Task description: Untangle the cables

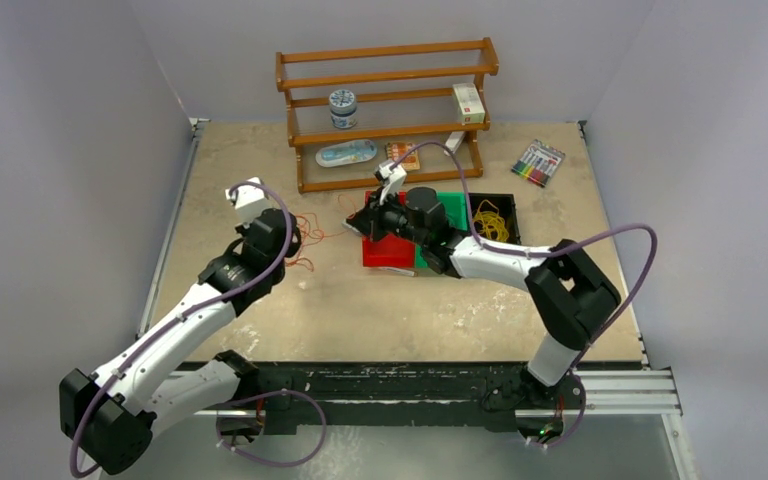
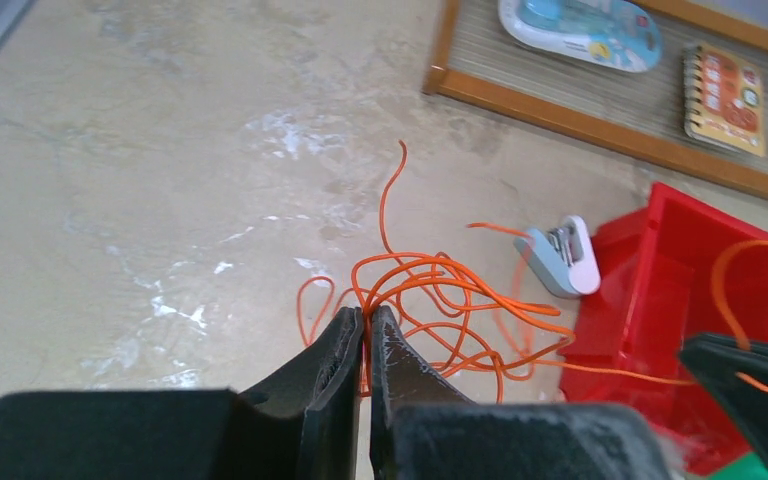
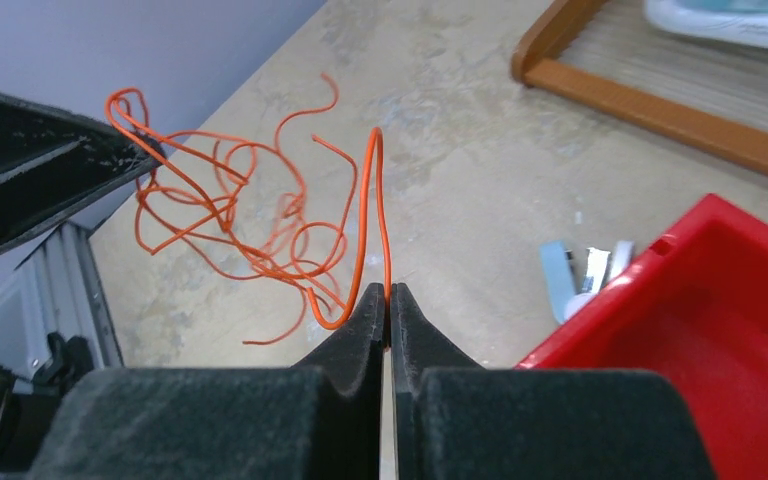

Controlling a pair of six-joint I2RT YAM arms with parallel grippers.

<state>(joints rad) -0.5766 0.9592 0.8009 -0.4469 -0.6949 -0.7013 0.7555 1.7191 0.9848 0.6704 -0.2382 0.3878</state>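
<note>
1. Top view: the orange cable (image 1: 307, 238) is a loose tangle over the surface (image 1: 360, 320), just left of the red bin (image 1: 388, 252). It's strung between the two arms, with the left jaws coming in from the left and the right jaws reaching over the bin. A yellow cable (image 1: 490, 222) sits coiled in the black tray (image 1: 508, 201), well apart from the orange one.
2. Left wrist: the left jaws are pinched tight on a strand at the near edge of the orange cable (image 2: 430, 285). A little grey clip thing (image 2: 565, 258) lies right beside the red bin (image 2: 680, 290).
3. Right wrist: the right jaws are squeezed together on a loop of the orange cable (image 3: 230, 200) that arches up from the tips. The rest of it spreads left toward the left jaws.
</note>
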